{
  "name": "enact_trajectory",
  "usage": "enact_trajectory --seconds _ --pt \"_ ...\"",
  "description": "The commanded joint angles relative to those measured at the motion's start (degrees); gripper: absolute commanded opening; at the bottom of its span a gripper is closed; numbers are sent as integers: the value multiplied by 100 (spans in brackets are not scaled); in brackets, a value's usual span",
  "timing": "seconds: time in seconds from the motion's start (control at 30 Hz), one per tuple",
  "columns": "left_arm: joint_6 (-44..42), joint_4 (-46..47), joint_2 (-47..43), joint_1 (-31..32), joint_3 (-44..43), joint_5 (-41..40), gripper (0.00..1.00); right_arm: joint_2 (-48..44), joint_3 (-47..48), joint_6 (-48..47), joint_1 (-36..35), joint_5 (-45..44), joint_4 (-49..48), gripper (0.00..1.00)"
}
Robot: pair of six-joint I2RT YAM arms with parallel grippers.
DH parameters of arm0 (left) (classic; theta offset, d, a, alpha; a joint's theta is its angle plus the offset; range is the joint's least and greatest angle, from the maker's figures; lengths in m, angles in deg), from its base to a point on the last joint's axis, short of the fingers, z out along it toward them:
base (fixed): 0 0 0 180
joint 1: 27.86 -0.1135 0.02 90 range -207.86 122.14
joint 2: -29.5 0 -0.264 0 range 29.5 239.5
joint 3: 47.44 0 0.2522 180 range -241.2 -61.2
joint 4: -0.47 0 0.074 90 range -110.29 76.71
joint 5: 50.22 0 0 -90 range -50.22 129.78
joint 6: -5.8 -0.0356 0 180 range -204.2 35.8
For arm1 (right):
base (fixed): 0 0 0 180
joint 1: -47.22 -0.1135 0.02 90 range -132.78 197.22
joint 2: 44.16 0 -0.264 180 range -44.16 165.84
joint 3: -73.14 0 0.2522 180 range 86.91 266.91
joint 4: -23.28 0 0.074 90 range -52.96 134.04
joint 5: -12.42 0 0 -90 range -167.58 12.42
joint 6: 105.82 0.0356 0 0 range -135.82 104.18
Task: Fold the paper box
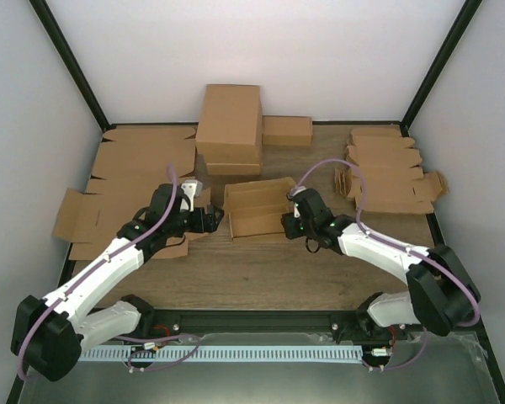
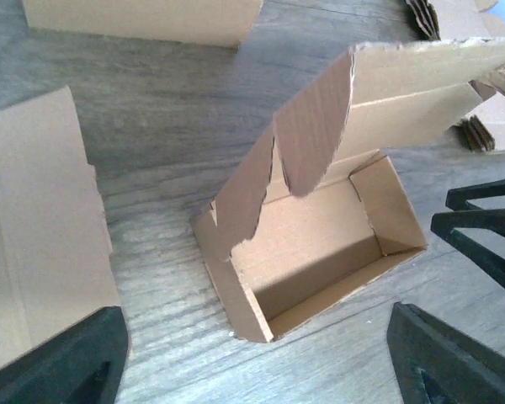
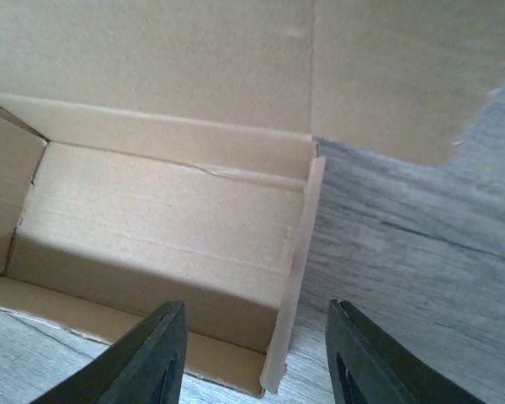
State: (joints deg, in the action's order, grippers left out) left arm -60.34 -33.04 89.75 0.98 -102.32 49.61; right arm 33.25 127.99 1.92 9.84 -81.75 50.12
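Cardboard all over this wood-grain bench [image 1: 261,273], but the piece that matters is the small plain brown paper box [image 1: 257,210], sitting in the middle between the two arms. It's half formed: the bottom tray is up with its low walls standing and open on top. The long lid panel stands up from the far wall, with a ragged-edged side flap hanging off its left end. The left claw [image 1: 212,219] is just beside the box's left end, jaws spread wide and gripping nothing, and its wrist view looks down into the tray. The right claw [image 1: 289,220] is at the box's right end, jaws apart but not as wide. From its wrist view the short end wall lines up in the gap between the two black fingers [image 3: 156,358], with no contact that I can see. Behind the box there's a pile of closed brown cardboard boxes [image 1: 230,126]. Flat brown cardboard blanks [image 1: 139,164] lie on the left, and a stack of flat die-cut cardboard pieces [image 1: 387,172] sits on the right.
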Motion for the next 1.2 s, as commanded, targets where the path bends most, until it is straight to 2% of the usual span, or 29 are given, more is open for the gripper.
enact_trajectory --seconds 0.0,0.07,0.1,0.17,0.33,0.43,0.53,0.8,1.0,1.17 --pt "-47 296 -77 3 164 263 81 -402 166 364 133 -71 122 50" --pt "-48 416 -28 20 201 288 68 -727 29 455 152 -359 46 53" --pt "-31 467 10 39 203 246 64 -961 -110 425 153 -411 -97 59" --pt "-7 564 66 77 217 182 63 -1430 -428 249 248 -195 -416 68" --pt "60 957 171 158 322 27 61 -1612 -183 -291 1571 1791 -331 73" --pt "38 1121 342 241 291 -94 60 -1646 -53 -671 1728 2035 -348 74" --pt "-31 1123 512 316 189 -346 58 -1701 -88 -819 1755 2035 -678 72" --pt "-178 1254 691 350 77 -761 59 -1118 98 -1260 1767 2199 -1109 69" --pt "-191 1242 1012 374 -150 -675 59 -821 -4 -1413 1764 2042 -1464 81" --pt "-163 1163 1049 438 -165 -872 57 -400 121 -1475 1769 2039 -1695 83"
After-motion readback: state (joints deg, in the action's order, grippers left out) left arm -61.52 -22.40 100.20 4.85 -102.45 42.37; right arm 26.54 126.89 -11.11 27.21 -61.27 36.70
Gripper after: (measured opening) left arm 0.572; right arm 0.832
